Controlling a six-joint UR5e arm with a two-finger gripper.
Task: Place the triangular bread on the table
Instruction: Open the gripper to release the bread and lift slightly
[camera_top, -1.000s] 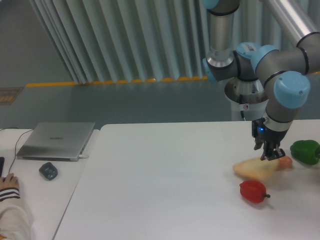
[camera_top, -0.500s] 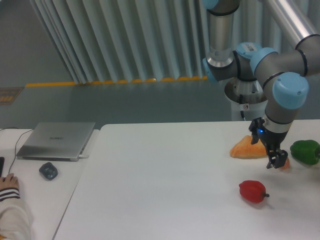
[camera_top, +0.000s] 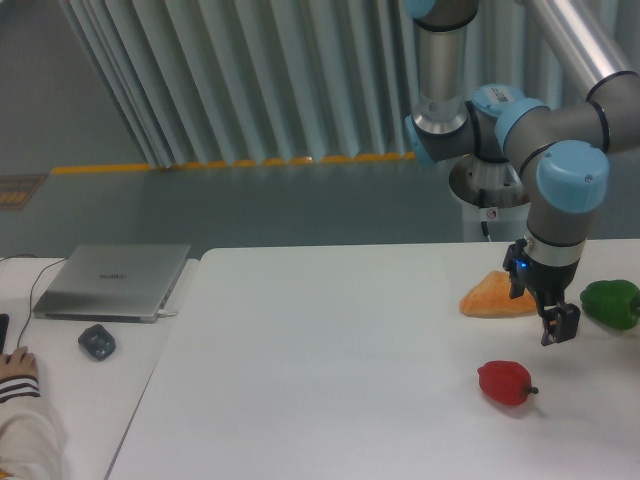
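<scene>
Camera view from the front shows the bread (camera_top: 490, 298) as an orange-tan wedge by the gripper (camera_top: 556, 330), its right end hidden behind the wrist, but it rests on the table (camera_top: 330, 350). The gripper points down and slightly toward the viewer, and its fingers are spread, with a gap between them. The bread is loose, with little risk of the arm brushing it as it pulls away, since the wedge lies well below the open gripper, though it would slide or spin easily on the smooth top. The red pepper (camera_top: 504, 382) lies near, in front, and the green pepper (camera_top: 610, 302) just to the right, so a sideways sweep could knock either one.
</scene>
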